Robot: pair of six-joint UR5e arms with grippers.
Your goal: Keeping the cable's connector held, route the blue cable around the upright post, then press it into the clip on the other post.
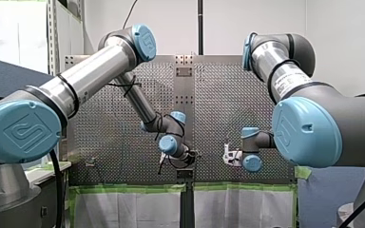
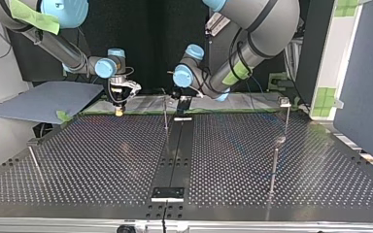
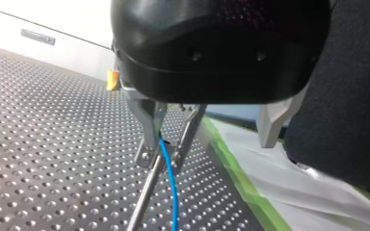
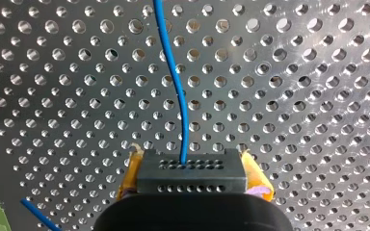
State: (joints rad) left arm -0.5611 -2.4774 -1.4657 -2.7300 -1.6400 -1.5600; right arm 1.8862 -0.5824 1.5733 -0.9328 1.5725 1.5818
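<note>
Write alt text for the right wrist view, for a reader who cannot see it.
My right gripper holds a black connector between the yellow pads of its jaws. A blue cable leaves the connector and runs ahead over the perforated table; another short piece of blue cable shows beside the gripper.

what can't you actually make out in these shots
- Left wrist view: the blue cable runs off the frame edge, so its route is cut off.
- Right wrist view: my right gripper hides the back of the connector.
- Top view: the clip is too small to show its slot.
- Front and top views: the cable is too thin to trace.
</note>
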